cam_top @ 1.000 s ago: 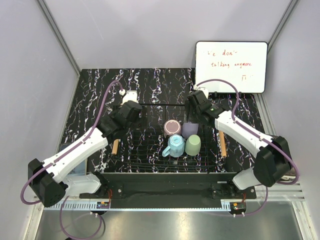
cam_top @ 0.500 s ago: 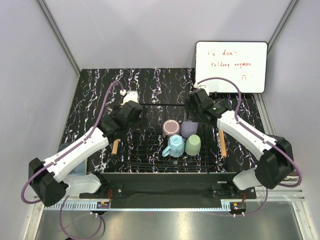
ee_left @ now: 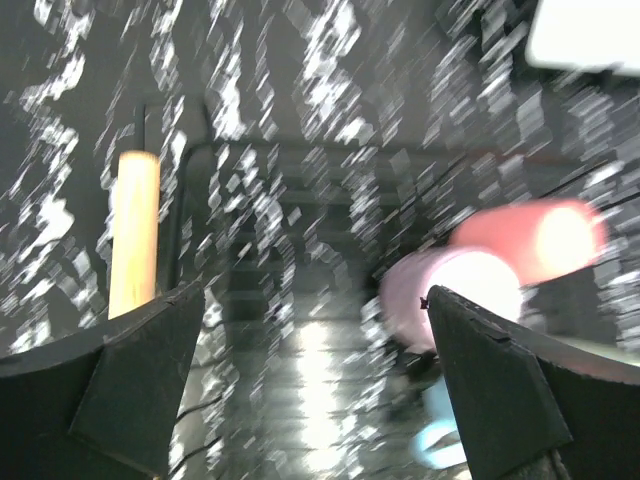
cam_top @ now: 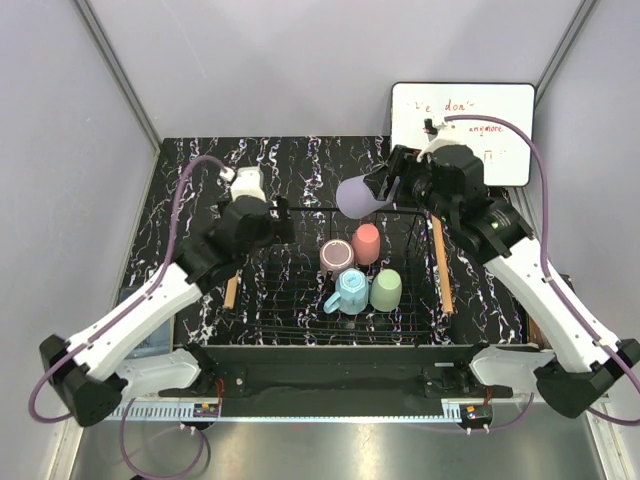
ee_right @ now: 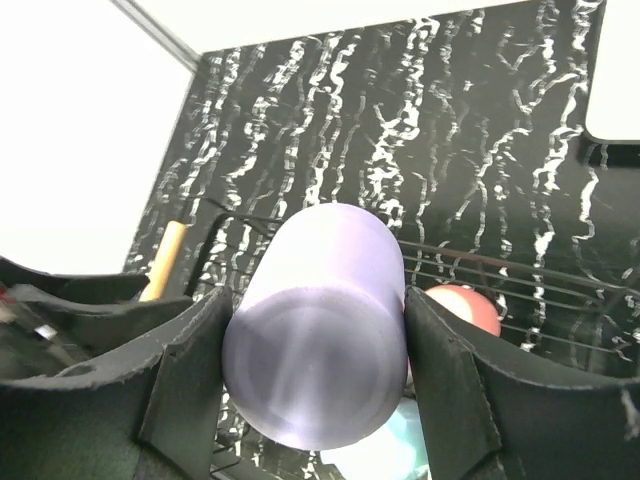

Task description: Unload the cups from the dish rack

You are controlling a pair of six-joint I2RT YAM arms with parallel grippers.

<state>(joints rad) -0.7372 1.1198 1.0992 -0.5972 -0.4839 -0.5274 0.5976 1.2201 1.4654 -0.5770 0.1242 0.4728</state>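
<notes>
Above the far rim of the black wire-grid dish rack (cam_top: 290, 300), the right gripper (cam_top: 378, 191) pinches a lavender plastic cup (cam_top: 352, 197) between its two fingers. The cup is tipped on its side, with its flat closed end towards the wrist camera.

A second ago this cup stood in the rack among the others. It has since been lifted clear and carried towards the back. A salmon-pink cup (cam_top: 367, 243) now shows where it stood, just beside the mauve-brown cup (cam_top: 338, 256). The light blue mug (cam_top: 350, 292) with a handle and the pale green cup (cam_top: 386, 289) stand nearer the arms, as before.

So one cup looks to be out of the rack but not yet set down, and four are still to be unloaded. The next step is probably to pass the lavender cup to the left gripper.

The right arm has swung up and forward. Its forearm stretches over the rack's right wooden bar (cam_top: 442, 265), and its wrist is in front of the white whiteboard (cam_top: 462, 130).

The left arm reaches over the rack's far left corner, further forward than a second ago. The left gripper (ee_left: 310, 310) is spread wide and holds nothing. Its wrist view is blurred, which suggests it is moving.
</notes>
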